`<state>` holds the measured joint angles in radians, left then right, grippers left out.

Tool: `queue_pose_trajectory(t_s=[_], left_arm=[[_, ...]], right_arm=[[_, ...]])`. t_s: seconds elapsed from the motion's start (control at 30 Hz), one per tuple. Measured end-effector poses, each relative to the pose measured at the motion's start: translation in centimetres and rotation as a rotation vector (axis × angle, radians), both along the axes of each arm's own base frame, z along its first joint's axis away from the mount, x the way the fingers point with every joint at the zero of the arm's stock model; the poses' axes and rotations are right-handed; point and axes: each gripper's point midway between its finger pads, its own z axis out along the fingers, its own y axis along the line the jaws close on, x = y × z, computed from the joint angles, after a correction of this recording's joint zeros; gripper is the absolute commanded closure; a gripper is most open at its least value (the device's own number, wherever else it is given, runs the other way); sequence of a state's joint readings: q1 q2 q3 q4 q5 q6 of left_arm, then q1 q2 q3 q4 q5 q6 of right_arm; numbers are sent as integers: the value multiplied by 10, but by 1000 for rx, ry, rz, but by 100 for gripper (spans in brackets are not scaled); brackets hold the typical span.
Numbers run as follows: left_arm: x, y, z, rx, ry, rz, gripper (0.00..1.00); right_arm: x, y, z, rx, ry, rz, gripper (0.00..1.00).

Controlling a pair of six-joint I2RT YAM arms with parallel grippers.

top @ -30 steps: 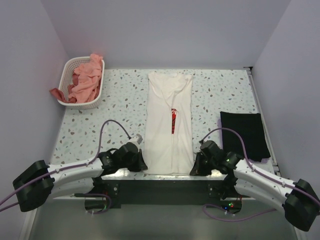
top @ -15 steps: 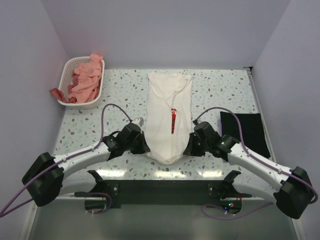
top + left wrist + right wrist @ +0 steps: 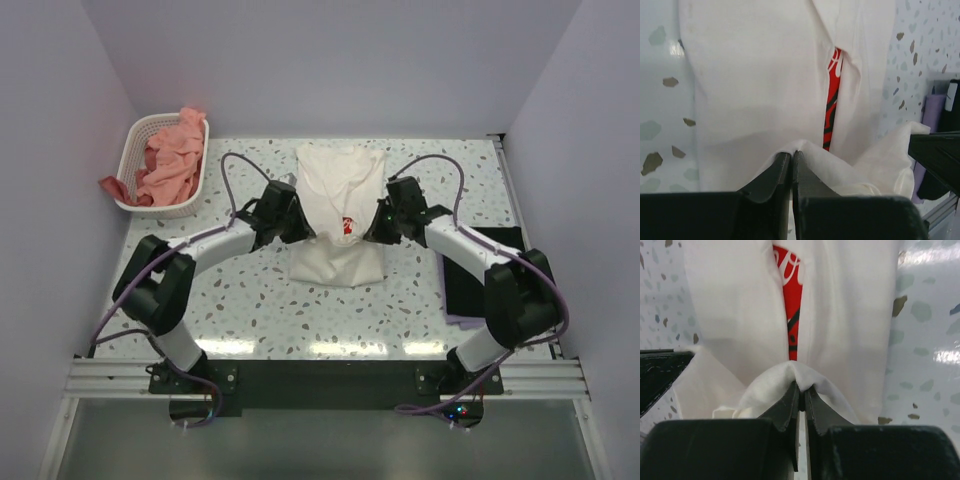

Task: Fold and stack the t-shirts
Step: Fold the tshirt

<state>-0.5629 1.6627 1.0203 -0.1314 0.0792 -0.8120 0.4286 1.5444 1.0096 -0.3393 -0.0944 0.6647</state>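
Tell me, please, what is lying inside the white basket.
Crumpled salmon-pink t-shirts fill the white perforated basket, one end hanging over its left rim. How many there are, and anything beneath them, is covered.

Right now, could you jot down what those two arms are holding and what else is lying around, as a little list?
Shirt in work: cream-white t-shirt, red logo, in the middle
Left gripper: shut on its near edge
Right gripper: shut on the same edge
Fold: edge held up over the shirt's middle, not laid down
Right side: black t-shirt, lying flat
Far left: white basket holding salmon-pink t-shirts
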Motion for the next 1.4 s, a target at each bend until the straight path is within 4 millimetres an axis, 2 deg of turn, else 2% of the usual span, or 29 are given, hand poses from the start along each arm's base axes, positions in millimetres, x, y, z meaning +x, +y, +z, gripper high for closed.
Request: queue_pose_trajectory(t_s=[0.13,0.3,0.4,0.53,0.87,1.0,1.03,1.1,1.13,1.17,1.2,1.27,1.33,1.4], left_arm=[[37,6,-9,-2,8,60,100],[61,22,-28,3,47,115,100],[72,28,-34,0,59,134,100],[87,29,-30,-14,48,145,100],[115,28,-14,-48,8,155,100],[122,31,-11,-52,1,166,100],[124,32,-11,-53,2,167,98],[129,33,-11,-55,-1,163,80],[131,34,-13,-52,-2,159,71],[133,35,-13,-49,-7,155,56],[134,36,-14,-45,-10,151,50],[137,42,-14,-39,-17,148,40],[140,49,-12,-33,-25,151,38],[143,58,-5,-31,-41,164,41]], right_arm=[[38,-7,-6,10,-1,-42,100],[72,-17,-17,29,23,-78,100],[84,-21,-24,43,38,-91,100],[98,-26,-29,58,49,-104,100],[125,-27,-17,97,15,-109,100],[129,-30,-20,98,20,-116,100],[130,-30,-23,97,25,-118,100],[132,-31,-27,97,34,-120,92],[133,-32,-29,97,36,-122,86],[135,-32,-31,98,41,-123,74],[136,-33,-32,101,43,-125,68],[138,-37,-31,110,45,-128,57],[143,-43,-27,113,33,-132,54],[146,-48,-23,110,20,-136,53]])
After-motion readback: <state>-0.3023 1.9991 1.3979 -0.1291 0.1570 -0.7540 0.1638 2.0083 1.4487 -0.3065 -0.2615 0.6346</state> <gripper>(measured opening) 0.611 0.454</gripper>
